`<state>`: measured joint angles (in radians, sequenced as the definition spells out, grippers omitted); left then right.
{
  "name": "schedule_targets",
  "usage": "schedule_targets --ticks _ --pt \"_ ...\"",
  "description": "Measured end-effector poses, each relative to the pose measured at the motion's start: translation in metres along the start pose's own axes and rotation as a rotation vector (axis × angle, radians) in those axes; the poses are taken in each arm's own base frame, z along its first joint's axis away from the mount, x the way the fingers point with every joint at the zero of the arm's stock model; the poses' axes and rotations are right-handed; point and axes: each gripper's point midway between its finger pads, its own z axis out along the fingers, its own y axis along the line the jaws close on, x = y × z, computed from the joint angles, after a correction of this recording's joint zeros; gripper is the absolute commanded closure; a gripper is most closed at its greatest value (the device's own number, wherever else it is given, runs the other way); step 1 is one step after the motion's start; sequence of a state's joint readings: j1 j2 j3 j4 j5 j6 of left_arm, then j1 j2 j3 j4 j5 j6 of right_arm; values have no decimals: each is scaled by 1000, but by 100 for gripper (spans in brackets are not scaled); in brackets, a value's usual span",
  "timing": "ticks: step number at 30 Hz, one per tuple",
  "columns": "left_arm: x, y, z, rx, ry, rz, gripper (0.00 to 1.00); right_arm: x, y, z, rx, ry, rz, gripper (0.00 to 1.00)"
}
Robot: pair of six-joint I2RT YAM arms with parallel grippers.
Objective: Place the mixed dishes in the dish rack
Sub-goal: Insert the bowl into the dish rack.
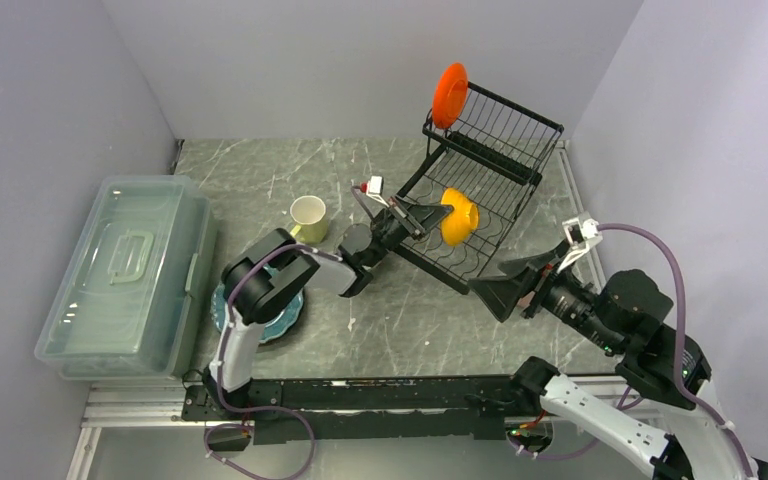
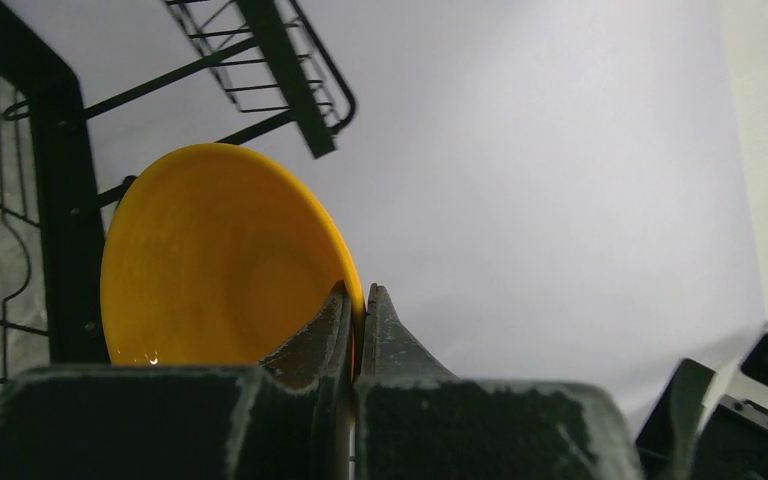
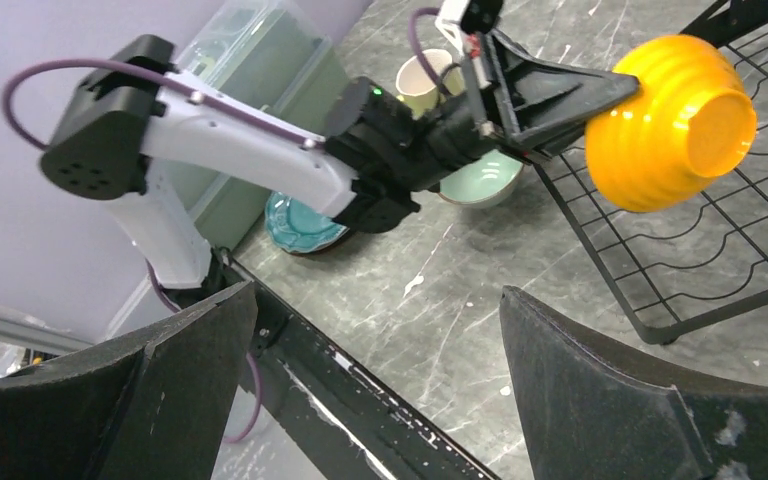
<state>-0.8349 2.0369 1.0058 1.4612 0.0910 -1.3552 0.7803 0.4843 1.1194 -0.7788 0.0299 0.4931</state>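
The orange-yellow bowl (image 1: 458,217) is tipped on its side over the slotted lower tray of the dish rack (image 1: 490,158), its hollow facing left and its ribbed underside and foot facing right. The left claw (image 1: 438,212) is clamped thin on the bowl's rim, one finger inside the hollow and one outside. That pinch seems chosen so the bowl can be set on edge between the tray wires rather than laid flat. Whether the bowl already rests on the wires or hangs just above them, I cannot tell.

On the far left corner of the raised basket tier a small orange-red plate (image 1: 450,95) stands on edge, so I judge one dish racked and this bowl as the step in hand.

Left of the rack, on the tabletop (image 1: 400,320), wait the other dishes. A pale yellow mug (image 1: 308,217) stands upright beside the left arm's forearm. A pale green bowl (image 3: 480,185) sits under that arm's wrist, seen only from the right wrist. The teal plates (image 1: 290,315) are stacked nearer the arm's base. A clear lidded bin (image 1: 125,270) fills the far left side.

The right claw (image 1: 495,280) hangs off the rack's near right corner, fingers spread wide and holding nothing. It points at the tray, perhaps ready to steady the bowl once the left lets go.
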Motion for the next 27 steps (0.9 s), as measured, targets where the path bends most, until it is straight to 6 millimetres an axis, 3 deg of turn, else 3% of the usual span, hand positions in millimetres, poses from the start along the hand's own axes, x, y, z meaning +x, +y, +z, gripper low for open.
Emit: schedule_targets --ticks 6,9,15,23,27 --pt "7 53 13 -50 10 -56 100 -1 0 -11 -3 -5 1 6" --pt "12 68 19 -55 22 -71 100 0 -1 -12 0 0 0 6" --pt "16 76 19 -58 37 -94 100 0 -2 -15 4 -6 0 6" --pt "23 108 9 -119 48 -132 100 -1 -3 -16 8 -15 0 6" --pt "24 108 9 -121 53 -134 100 -1 -3 -16 9 -14 0 5"
